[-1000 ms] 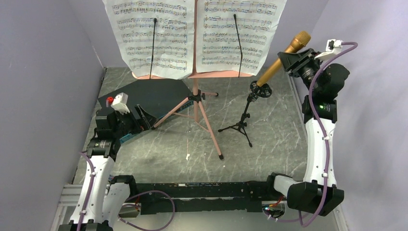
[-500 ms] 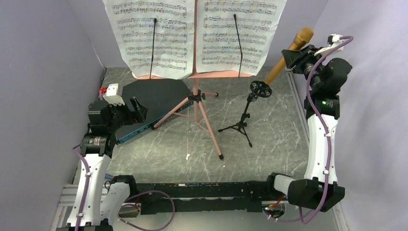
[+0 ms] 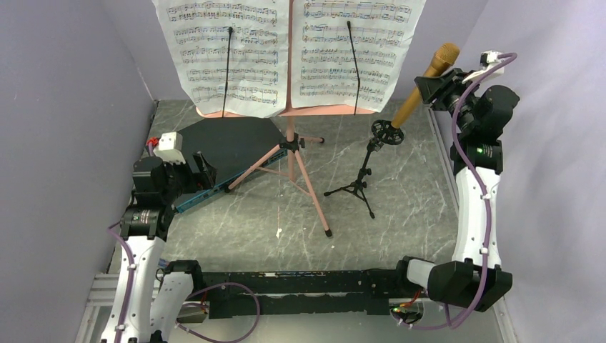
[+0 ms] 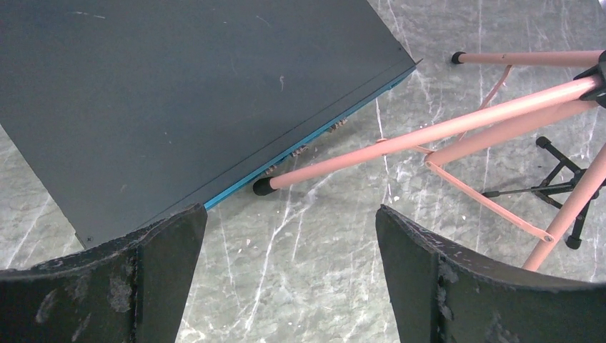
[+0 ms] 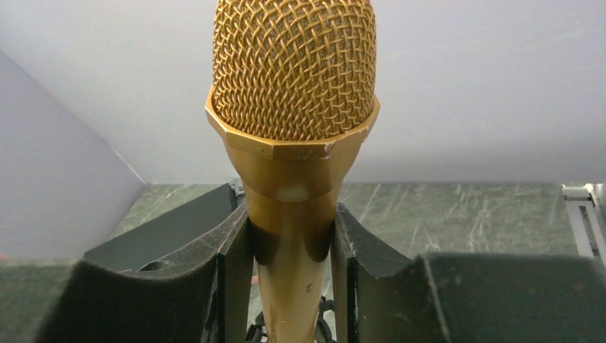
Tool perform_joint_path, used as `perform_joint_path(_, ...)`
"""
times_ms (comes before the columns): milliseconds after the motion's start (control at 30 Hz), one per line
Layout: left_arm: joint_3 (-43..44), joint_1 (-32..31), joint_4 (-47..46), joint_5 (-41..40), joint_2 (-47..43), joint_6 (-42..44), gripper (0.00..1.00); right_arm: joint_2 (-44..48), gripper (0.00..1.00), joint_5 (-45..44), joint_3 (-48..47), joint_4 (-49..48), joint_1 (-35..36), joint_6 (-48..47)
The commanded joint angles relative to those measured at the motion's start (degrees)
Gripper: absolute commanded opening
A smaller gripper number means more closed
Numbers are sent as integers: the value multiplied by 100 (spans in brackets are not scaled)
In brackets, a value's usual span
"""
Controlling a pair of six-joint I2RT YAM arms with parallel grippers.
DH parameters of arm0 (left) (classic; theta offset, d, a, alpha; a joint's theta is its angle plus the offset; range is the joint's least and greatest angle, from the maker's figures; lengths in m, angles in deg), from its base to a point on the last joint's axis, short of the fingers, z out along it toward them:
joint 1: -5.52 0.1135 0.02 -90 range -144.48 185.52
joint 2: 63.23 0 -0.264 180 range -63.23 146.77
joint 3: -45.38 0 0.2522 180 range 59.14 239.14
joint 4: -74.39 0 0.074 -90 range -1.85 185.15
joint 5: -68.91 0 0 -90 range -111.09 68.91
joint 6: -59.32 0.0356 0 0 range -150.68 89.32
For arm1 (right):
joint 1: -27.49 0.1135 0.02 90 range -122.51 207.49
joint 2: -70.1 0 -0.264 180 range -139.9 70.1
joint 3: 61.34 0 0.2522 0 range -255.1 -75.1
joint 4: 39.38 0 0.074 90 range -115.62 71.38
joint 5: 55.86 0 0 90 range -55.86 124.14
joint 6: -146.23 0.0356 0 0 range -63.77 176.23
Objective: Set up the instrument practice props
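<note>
The pink music stand (image 3: 290, 146) stands on its tripod at the back centre and carries two white sheet-music pages (image 3: 225, 53) (image 3: 355, 50). My right gripper (image 3: 436, 86) is shut on the gold microphone (image 3: 421, 91) just below its head and holds it tilted. The microphone's tail is at the ring of the black tripod mic stand (image 3: 363, 171); I cannot tell if it is seated. In the right wrist view the fingers (image 5: 232, 264) clamp the microphone (image 5: 294, 107). My left gripper (image 3: 200, 171) (image 4: 289, 243) is open and empty by a pink stand leg (image 4: 429, 132).
A dark flat panel with a teal edge (image 3: 225, 143) (image 4: 179, 93) lies at the back left under one stand leg. Purple walls close in on the left, right and back. A small white speck (image 3: 278, 232) lies on the marbled table (image 3: 400, 214).
My left gripper has moved a little to the left, still by the panel's teal edge. My right gripper has stayed almost in place with the microphone, which now stands a little steeper.
</note>
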Motion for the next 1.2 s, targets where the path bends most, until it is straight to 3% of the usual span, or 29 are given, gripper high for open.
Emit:
perform_joint_path(0,54,31,-29,-5,14,143,94,-129,0,190,-36,-311,-28,-46)
perform_joint_path(567,52,26,-14,-18,23,131,94,-296,0,644,342,-427,-4,83)
perform_joint_path(1167,65,30,21,36,16,131,94,76,0,672,1031,-550,443,-424)
